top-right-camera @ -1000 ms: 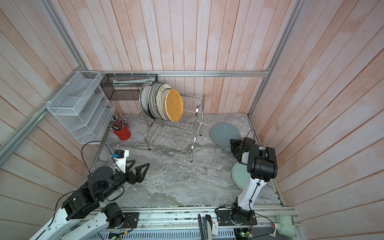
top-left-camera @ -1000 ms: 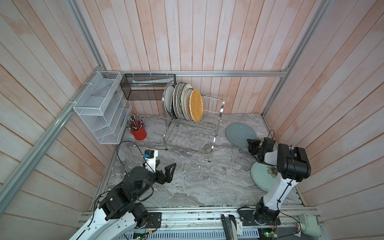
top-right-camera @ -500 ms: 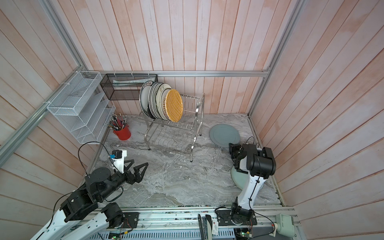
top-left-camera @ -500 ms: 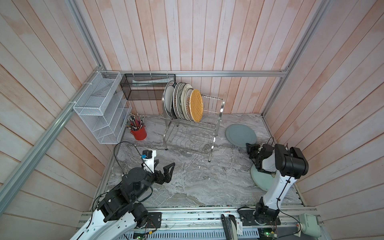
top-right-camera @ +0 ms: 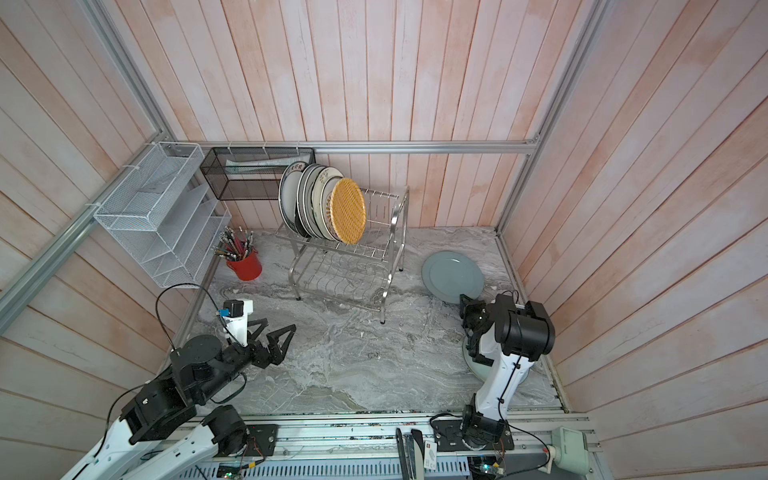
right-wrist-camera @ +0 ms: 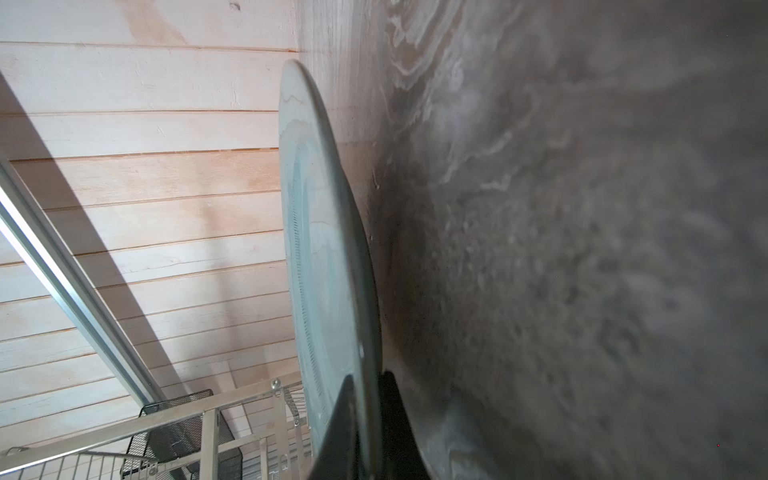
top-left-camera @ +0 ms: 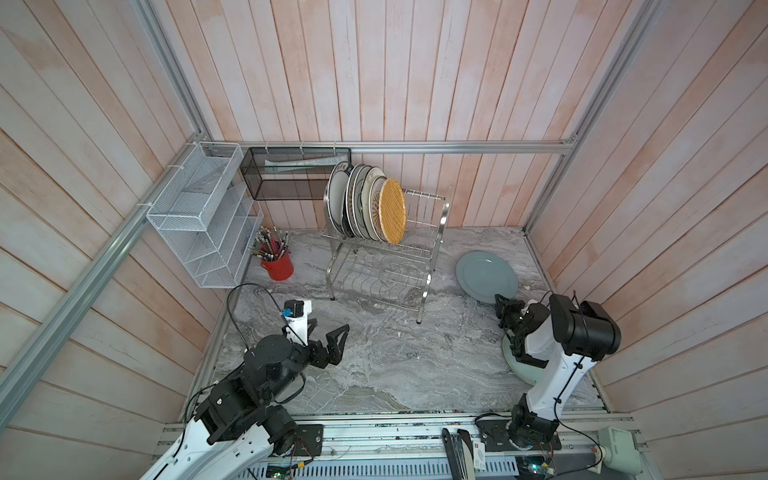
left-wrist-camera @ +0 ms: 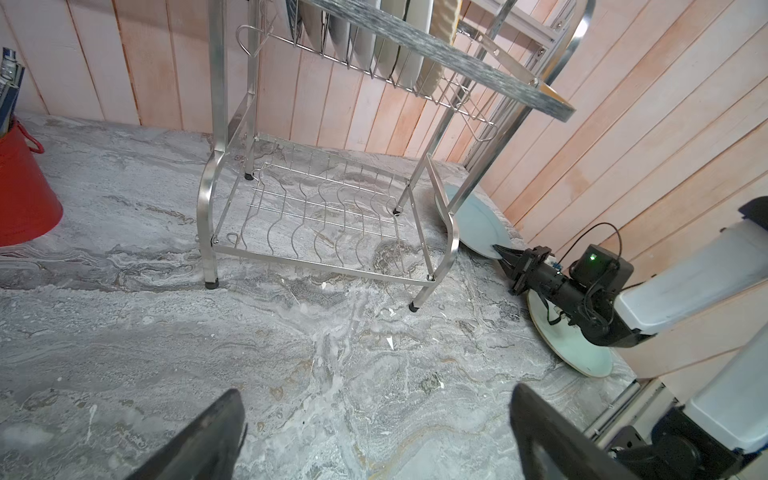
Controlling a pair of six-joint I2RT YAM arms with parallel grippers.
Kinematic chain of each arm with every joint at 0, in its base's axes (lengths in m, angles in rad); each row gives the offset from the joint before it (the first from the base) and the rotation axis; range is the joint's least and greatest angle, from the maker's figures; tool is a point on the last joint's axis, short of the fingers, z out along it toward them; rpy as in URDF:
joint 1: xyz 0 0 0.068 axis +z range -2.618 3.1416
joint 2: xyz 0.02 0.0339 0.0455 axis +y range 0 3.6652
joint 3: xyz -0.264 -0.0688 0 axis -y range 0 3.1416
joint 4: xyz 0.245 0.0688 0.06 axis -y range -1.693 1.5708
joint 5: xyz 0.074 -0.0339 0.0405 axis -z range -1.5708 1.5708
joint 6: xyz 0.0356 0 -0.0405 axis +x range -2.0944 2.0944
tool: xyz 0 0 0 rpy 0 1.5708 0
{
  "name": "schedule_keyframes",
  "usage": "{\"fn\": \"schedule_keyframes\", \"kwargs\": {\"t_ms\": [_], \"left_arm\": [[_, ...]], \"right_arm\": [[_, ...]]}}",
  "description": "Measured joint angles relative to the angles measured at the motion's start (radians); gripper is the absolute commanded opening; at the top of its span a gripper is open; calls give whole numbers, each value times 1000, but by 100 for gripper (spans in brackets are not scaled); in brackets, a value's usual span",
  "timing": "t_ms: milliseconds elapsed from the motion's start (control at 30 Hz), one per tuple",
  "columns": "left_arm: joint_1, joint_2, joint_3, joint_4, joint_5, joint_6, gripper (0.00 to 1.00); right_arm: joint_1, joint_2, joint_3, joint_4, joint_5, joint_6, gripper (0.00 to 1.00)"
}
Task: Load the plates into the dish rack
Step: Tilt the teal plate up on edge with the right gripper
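A grey-blue plate (top-left-camera: 486, 276) (top-right-camera: 453, 276) (right-wrist-camera: 324, 249) lies on the marble table right of the dish rack (top-left-camera: 386, 266) (top-right-camera: 345, 270) (left-wrist-camera: 328, 208). My right gripper (top-left-camera: 498, 298) (top-right-camera: 464, 300) (right-wrist-camera: 368, 386) (left-wrist-camera: 500, 251) is shut on its near rim, one finger above and one below. A pale teal plate (top-left-camera: 525, 372) (left-wrist-camera: 582, 353) lies partly hidden under the right arm. Several plates (top-left-camera: 365, 203) stand in the rack's upper tier, a yellow woven one (top-right-camera: 348, 210) in front. My left gripper (top-left-camera: 326, 332) (top-right-camera: 274, 328) (left-wrist-camera: 376, 395) hangs open and empty over the table at the left.
A red cup of pens (top-left-camera: 277, 264) stands left of the rack. A white mesh organiser (top-left-camera: 203, 216) and a black mesh basket (top-left-camera: 291, 178) hang on the walls. The rack's lower tier (left-wrist-camera: 324, 212) holds nothing. The side wall runs close beside the right arm.
The right jaws have closed on the grey-blue plate's near rim, and the right wrist has shifted a little toward the front. The left arm has barely moved.
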Motion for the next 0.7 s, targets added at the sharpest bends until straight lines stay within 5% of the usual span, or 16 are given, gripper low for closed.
{"fn": "schedule_keyframes", "kwargs": {"t_ms": [367,700], "left_arm": [[0,-4,-2,0,0,-7,100],[0,-7,-11,1,1,-15,100]], "right_arm": [[-1,-378,-132,-80,-47,-15,0],[-1,-882,-196,-474,-66,-102,0]]}}
